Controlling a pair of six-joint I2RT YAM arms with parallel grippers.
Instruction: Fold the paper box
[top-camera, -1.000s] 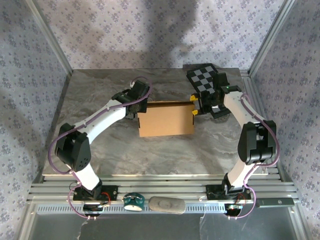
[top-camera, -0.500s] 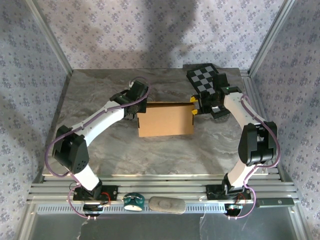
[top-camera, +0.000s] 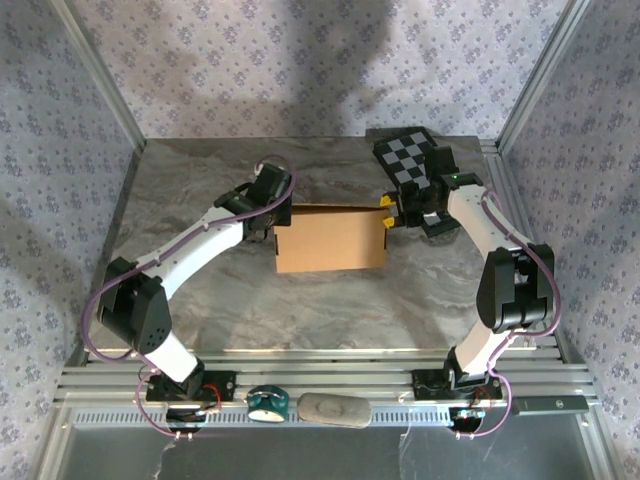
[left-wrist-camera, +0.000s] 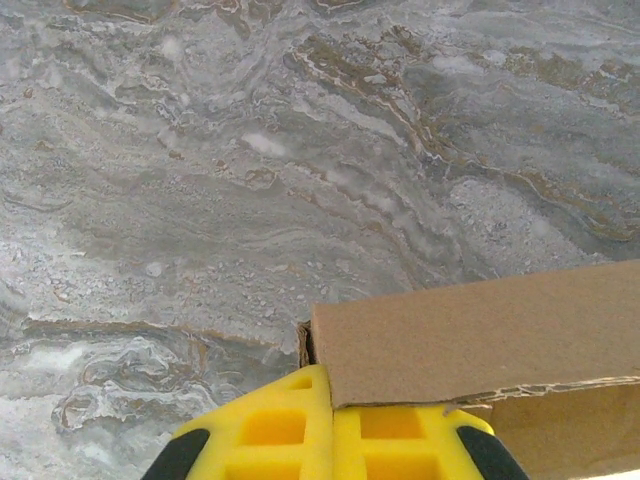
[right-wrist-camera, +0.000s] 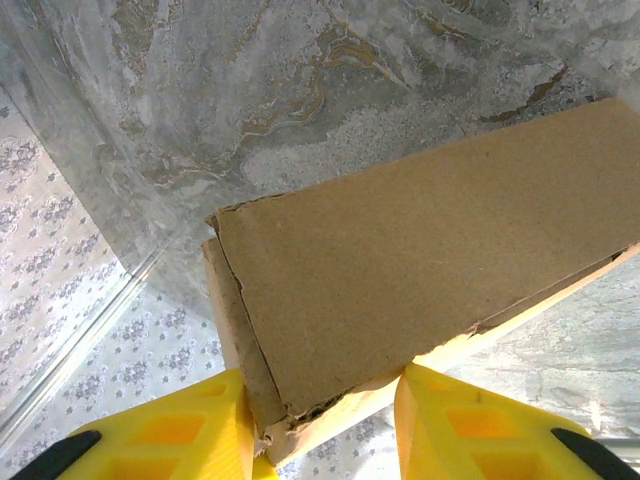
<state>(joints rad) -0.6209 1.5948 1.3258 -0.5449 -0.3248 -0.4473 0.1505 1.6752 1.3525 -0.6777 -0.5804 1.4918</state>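
Top view, change: the left arm has swung its elbow outward and back toward its base. The left gripper has edged slightly along the box's left end. The paper box and right gripper are unmoved.
Top view, box position: a shallow rectangular box lies mid marble tabletop, spanning from one gripper to the other. The checkerboard panel is just behind its right end.
Left wrist, hand: the left gripper is closed, its yellow fingers pressed together and holding nothing.
Left wrist, box: the corner of the paper box meets the fingertips and runs off to the right.
Right wrist, hand: the right gripper has its fingers apart; whether they clamp cannot be told.
Right wrist, box: the end corner of the paper box sits between the fingers, with cardboard against both.
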